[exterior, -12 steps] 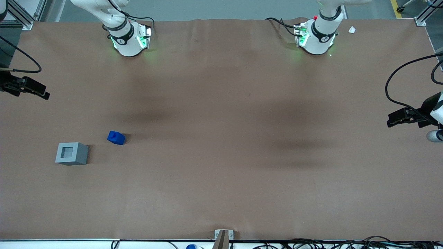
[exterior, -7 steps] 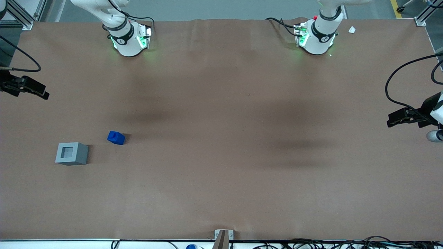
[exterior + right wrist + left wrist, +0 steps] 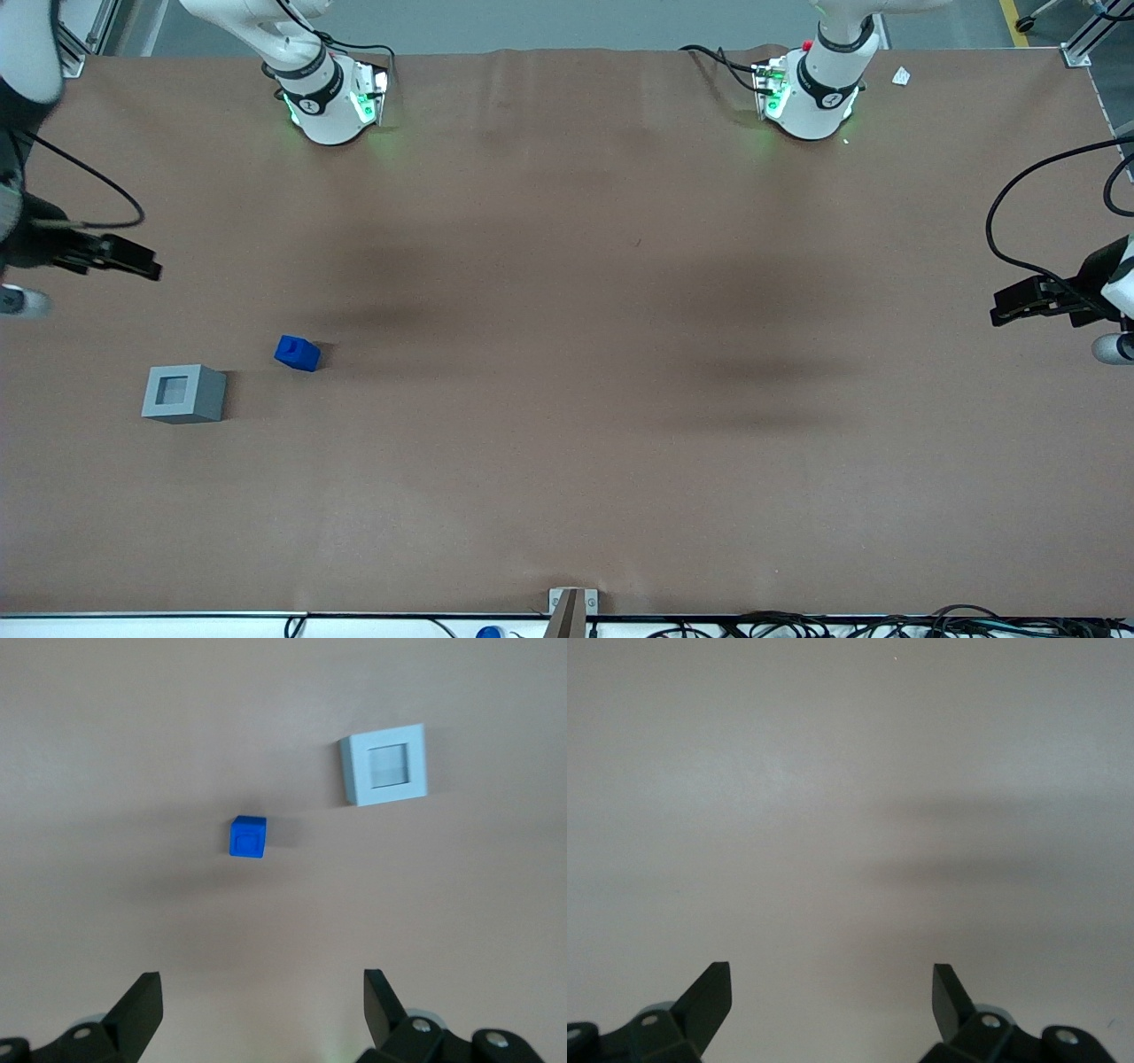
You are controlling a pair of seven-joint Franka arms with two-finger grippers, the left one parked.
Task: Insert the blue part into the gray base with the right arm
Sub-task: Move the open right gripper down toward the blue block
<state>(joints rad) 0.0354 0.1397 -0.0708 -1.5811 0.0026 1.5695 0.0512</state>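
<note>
The blue part (image 3: 297, 353) (image 3: 248, 836) lies on the brown table toward the working arm's end. The gray base (image 3: 183, 393) (image 3: 384, 765) stands beside it, slightly nearer the front camera, its square recess facing up. My right arm's gripper (image 3: 146, 268) (image 3: 263, 988) hovers high over the table's edge at the working arm's end, farther from the front camera than both blocks. Its fingers stand open with nothing between them, and both blocks lie apart from it.
The two arm bases (image 3: 328, 102) (image 3: 811, 93) stand at the table edge farthest from the front camera. A bracket (image 3: 571, 607) and cables (image 3: 842, 625) lie along the nearest edge. A small white scrap (image 3: 901, 76) lies near the parked arm's base.
My right gripper has moved inward over the table and nearer the front camera, toward the blocks. Neither block has moved.
</note>
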